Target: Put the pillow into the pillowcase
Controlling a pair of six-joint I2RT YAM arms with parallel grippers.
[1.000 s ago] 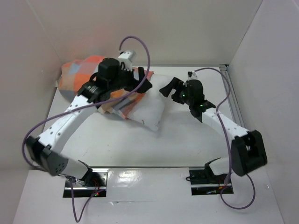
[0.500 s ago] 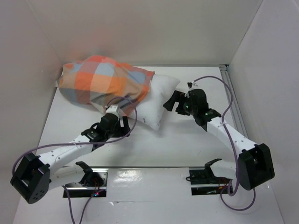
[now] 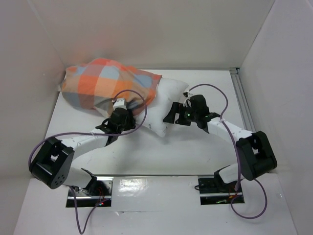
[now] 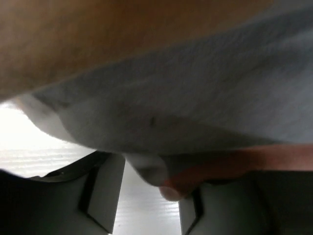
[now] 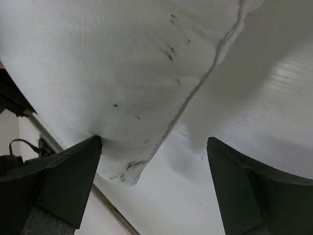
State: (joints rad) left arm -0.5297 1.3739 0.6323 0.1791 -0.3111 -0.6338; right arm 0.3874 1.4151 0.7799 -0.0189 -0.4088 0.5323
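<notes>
Fingers (image 5: 63, 181) are standing apart on both. Right gripper (image 5: 154, 144) is straddling one plump white pillow's (image 5: 122, 73) seam; left gripper (image 4: 149, 196) is nosing under one checked pillowcase (image 3: 110, 83) at ten o'clock

The overhead camera hangs high behind the 6 o'clock edge of the worktop (image 3: 195, 147), looking down toward 12. The left wrist camera is pressed against the pillowcase (image 4: 195, 98). The right one faces the pillow (image 5: 122, 63) closely. The overhead view takes in both.

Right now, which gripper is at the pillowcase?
The left gripper, at the near edge of the pillowcase; the right gripper, open, faces bare white pillow.
</notes>
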